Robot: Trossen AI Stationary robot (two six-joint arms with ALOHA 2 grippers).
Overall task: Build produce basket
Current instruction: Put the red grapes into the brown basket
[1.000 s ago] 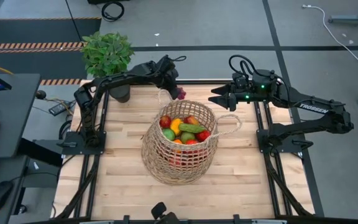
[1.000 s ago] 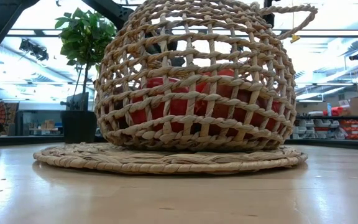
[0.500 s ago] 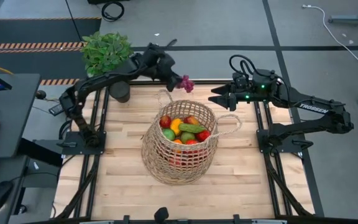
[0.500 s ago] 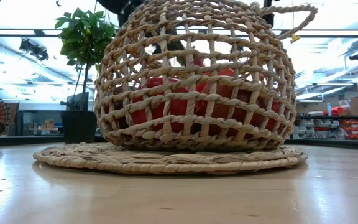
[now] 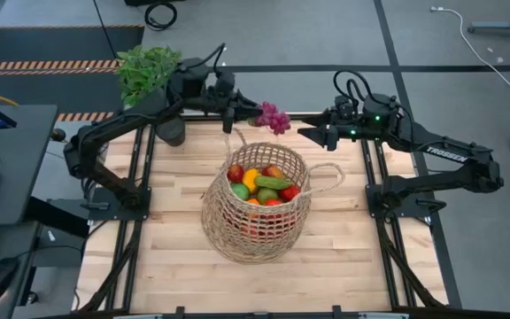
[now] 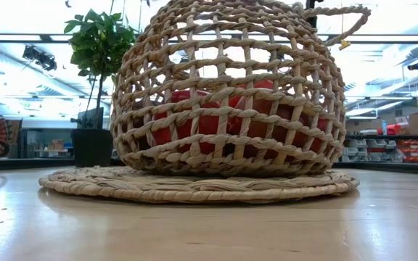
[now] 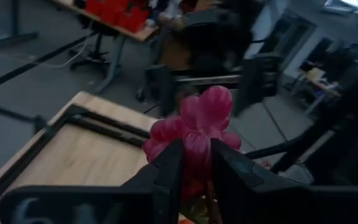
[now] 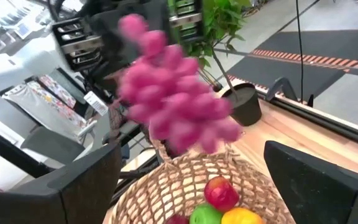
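Observation:
The tan wicker basket [image 5: 257, 202] stands on its flat woven base [image 6: 194, 185] mid-table, with apples, a lemon and a cucumber [image 5: 273, 182] inside. My left gripper [image 5: 257, 113] is shut on a purple bunch of grapes [image 5: 273, 118], high over the basket's far rim. The right wrist view shows those grapes [image 8: 173, 102] above the basket's rim [image 8: 166, 171]. My right gripper [image 5: 305, 133] is open, beyond the far-right side of the basket, pointing toward the grapes. My left gripper [image 7: 194, 154] pinches the grape bunch between its two fingers [image 7: 168, 171], at the bunch's left end [image 7: 196, 146]. The fingers come roughly level from the table's left. The rest of the bunch [image 7: 207, 112] sticks out past the fingertips, lifted clear of table and basket.
A potted green plant [image 5: 151, 75] stands at the table's far-left corner, beside my left arm. The basket's loop handles [image 5: 330, 177] stick up at its far and right sides. Bare wooden tabletop [image 5: 166, 257] lies left, right and near of the basket.
My left gripper, still shut on the grapes, has risen from just behind the basket's far rim. The grapes now hang higher, over the far rim. The basket has stayed put.

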